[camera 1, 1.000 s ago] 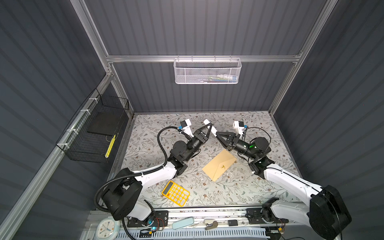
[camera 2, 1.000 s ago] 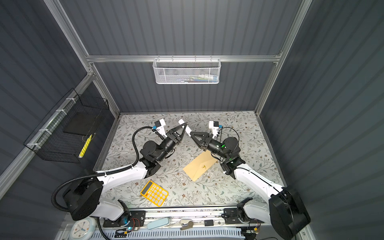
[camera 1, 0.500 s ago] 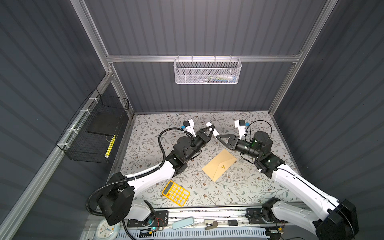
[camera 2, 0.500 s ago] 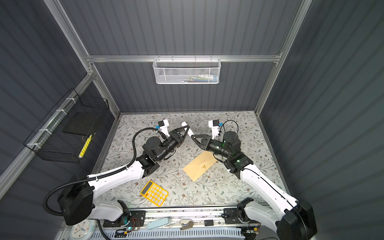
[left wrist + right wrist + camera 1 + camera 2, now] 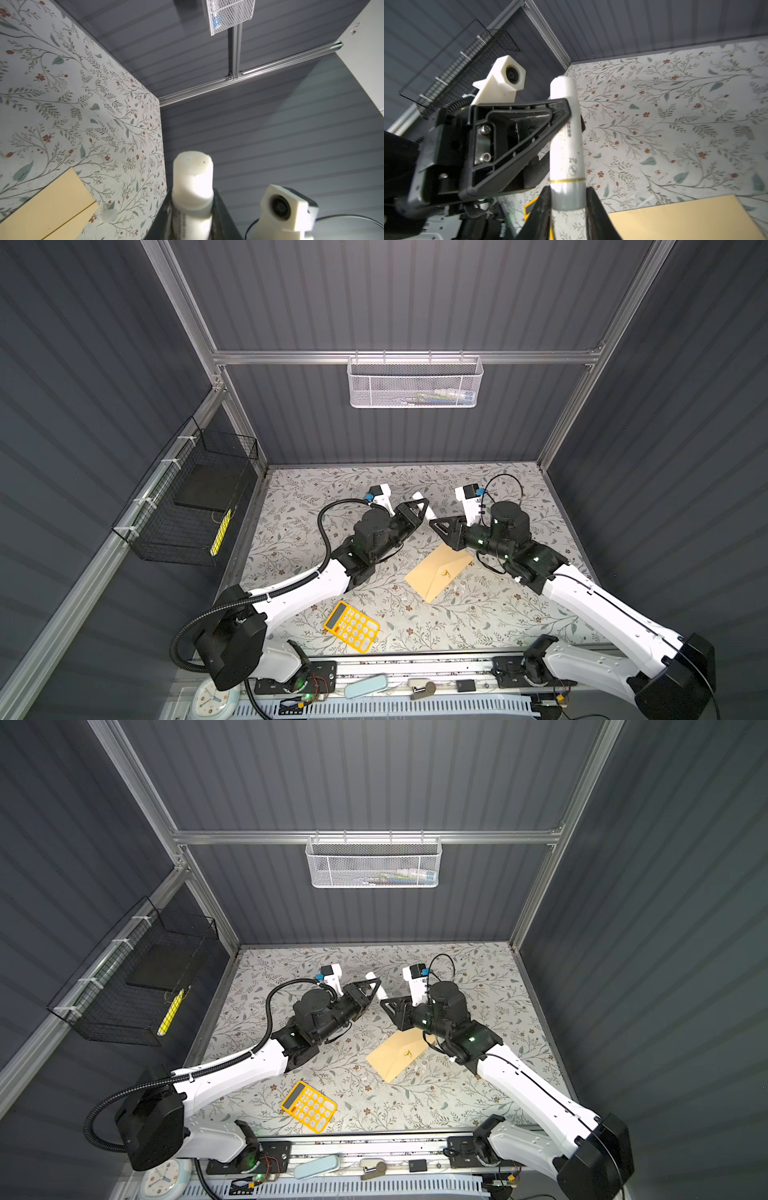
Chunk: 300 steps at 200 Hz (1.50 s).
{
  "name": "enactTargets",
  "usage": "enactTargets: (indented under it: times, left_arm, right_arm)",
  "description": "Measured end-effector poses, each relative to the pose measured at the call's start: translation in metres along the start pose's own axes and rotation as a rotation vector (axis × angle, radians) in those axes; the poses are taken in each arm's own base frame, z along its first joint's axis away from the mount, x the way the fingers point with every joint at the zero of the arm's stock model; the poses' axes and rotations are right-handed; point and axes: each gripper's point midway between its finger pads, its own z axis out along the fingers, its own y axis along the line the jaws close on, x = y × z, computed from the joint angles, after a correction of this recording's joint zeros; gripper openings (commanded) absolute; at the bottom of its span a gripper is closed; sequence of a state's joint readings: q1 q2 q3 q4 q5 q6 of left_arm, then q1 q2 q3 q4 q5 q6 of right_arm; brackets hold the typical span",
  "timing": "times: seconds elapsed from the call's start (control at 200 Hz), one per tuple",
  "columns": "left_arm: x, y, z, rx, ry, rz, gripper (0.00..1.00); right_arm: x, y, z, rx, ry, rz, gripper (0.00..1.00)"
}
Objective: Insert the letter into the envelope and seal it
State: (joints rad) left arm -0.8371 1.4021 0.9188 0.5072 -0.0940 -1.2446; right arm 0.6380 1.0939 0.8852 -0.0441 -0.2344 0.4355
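**Glue stick in a two-gripper hold, envelope not glued yet**

Left gripper (image 5: 574, 116) is clamped narrow on the middle of the glue stick (image 5: 566, 141). Right gripper (image 5: 568, 197) pinches its grey base. The tube is in the air between them, above the mat (image 5: 311, 497), and the far end is uncapped with bare glue showing in the left wrist view.

Change over the last second: both arms have re-posed, and the right wrist has turned the most. The tube itself has come down a little and neither grip has let go. My read is that the right is twisting the base to wind glue out while the left steadies the body.

Envelope (image 5: 438, 574) lies flat on the mat in the same spot as a second ago, just under the right wrist, and nothing touches it. The flap looks folded down, but I can't tell if it's stuck.

The letter isn't visible in any view — probably already inside, unconfirmed.

So insertion looks done and sealing is in prep. What's left is glue onto the flap, then pressing it shut.
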Motion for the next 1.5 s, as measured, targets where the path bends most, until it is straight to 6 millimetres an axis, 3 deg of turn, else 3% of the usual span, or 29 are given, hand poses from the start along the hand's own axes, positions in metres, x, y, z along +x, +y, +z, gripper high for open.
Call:
enactTargets:
  times: [0.36,1.101,1.296,1.501]
  left_arm:
    - [0.0,0.027,-0.001,-0.121,-0.001,0.011,0.0]
    - [-0.013,0.048,-0.003,-0.232,-0.03,0.027,0.0]
    - [-0.012,0.043,-0.002,-0.209,-0.024,0.024,0.0]
    - [-0.009,0.026,-0.001,-0.147,-0.018,0.018,0.0]
  right_arm:
    - [0.016,-0.007,0.021,0.231,0.017,-0.36,0.27]
    - [0.027,-0.007,0.048,0.655,-0.051,-0.997,0.32]
    - [0.025,-0.005,0.044,0.681,-0.09,-1.024,0.41]
    - [0.02,0.005,0.016,0.591,-0.14,-0.929,0.79]
